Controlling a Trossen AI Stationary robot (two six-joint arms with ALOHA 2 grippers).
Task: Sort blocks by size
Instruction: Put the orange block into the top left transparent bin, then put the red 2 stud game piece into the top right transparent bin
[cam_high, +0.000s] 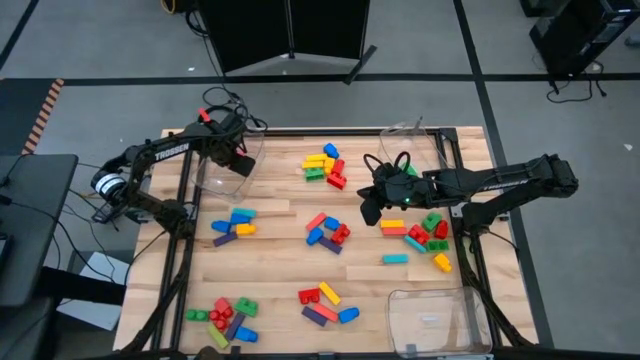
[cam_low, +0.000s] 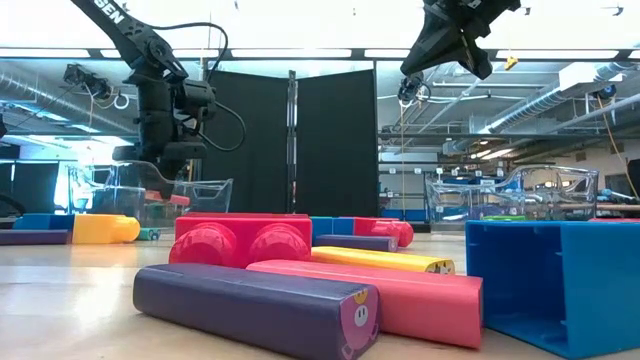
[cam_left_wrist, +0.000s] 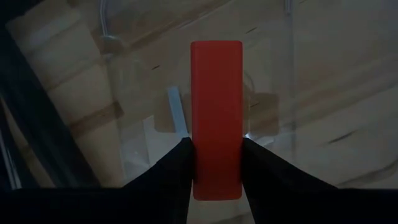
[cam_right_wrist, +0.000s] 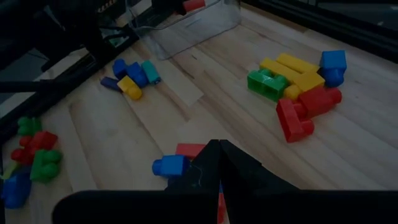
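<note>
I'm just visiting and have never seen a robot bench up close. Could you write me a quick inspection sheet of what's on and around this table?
Surface: pale wooden plank table in a dark frame.
Job's things: small coloured plastic toy bricks lying in several loose clusters; long red plastic bar held over the clear plastic bin at the table's far left corner.
Clutter: two more clear plastic bins, far right and near right.
Hands: left hand shut on the long red plastic bar; right hand shut, empty, raised above the bricks on the table's right half.
Cables: black loops by the left arm; more on the floor.
Surroundings: grey floor, black screen panel behind the table.
</note>
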